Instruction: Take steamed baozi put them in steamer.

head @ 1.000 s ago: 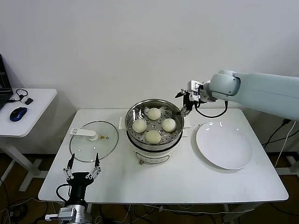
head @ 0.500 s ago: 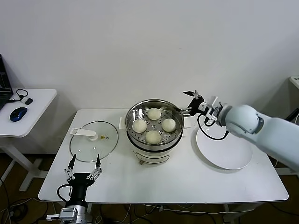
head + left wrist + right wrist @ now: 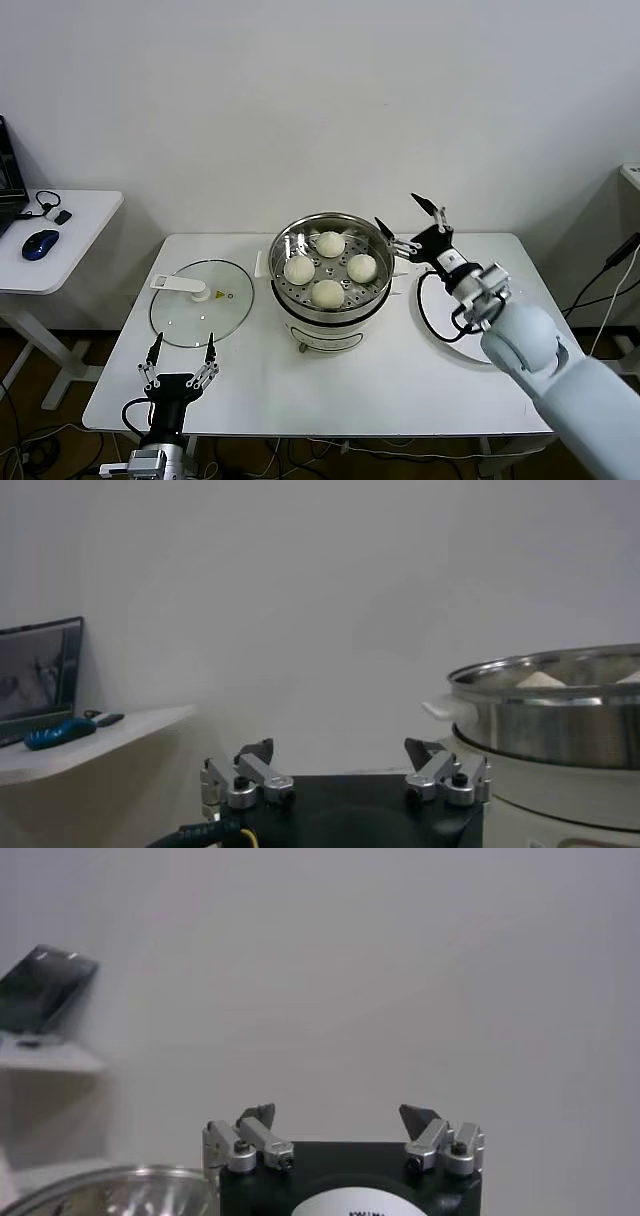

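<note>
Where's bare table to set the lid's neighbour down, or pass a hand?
Free: the front strip before the steamer and plate, and the far left corner behind the lid. Crowded: the steamer's right side, where the open right gripper hovers.

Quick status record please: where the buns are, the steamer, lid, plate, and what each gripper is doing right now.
buns: four, all inside the steamer, e.g. front one
steamer: mid-table, uncovered
lid: flat on the table, on the steamer's left side
plate: on the steamer's right side, no buns seen on it, partly hidden by the right arm
right gripper: open, holding nothing, in the air beside the steamer's right rim
left gripper: open, holding nothing, parked near the table's front edge below the lid
</note>
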Tool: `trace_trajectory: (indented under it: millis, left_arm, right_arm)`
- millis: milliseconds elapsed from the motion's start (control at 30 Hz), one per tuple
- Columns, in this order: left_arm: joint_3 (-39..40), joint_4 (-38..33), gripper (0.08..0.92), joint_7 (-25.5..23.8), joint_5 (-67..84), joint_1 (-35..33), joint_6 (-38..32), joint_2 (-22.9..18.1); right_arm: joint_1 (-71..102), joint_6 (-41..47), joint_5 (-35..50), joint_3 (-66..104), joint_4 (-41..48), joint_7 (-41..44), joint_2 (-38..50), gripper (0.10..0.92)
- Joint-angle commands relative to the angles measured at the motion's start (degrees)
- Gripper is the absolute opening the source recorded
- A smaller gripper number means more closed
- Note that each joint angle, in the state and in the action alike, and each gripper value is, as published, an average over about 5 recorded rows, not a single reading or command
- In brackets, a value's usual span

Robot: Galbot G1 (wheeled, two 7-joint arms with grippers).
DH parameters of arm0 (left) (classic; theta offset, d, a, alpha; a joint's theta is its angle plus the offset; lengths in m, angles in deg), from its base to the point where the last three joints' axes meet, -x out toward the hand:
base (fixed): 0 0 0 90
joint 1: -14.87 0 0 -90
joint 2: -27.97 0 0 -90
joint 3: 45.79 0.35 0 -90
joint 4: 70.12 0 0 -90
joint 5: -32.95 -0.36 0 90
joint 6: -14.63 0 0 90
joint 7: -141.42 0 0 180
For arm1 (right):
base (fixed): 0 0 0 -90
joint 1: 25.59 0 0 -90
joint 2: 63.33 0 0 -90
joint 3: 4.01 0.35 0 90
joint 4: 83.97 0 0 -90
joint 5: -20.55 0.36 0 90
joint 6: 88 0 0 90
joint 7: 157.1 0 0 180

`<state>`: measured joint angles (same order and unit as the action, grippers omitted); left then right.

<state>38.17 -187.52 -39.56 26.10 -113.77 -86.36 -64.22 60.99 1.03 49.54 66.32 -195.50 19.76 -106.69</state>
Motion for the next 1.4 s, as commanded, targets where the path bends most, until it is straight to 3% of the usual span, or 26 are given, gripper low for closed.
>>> trace_trajectory:
  millis: [33, 467, 1400]
  left_arm:
    - [0.06, -0.05, 0.823, 0.20, -0.39, -0.34, -0.22, -1.66]
    - [0.73, -0.53, 0.823, 0.62, -1.30, -0.98, -0.82, -2.10]
    - [1.15, -0.83, 0.823, 0.70, -1.80, -1.01, -0.88, -2.54]
  right_arm:
    - [34.21, -12.80, -12.57, 25.27, -4.17, 0.82, -24.58, 0.823]
    - [42.30, -23.72, -11.99, 20.01, -3.11, 2.12, -33.52, 0.823]
    - [42.40, -22.52, -11.87, 18.78, -3.33, 1.90, -33.73, 0.823]
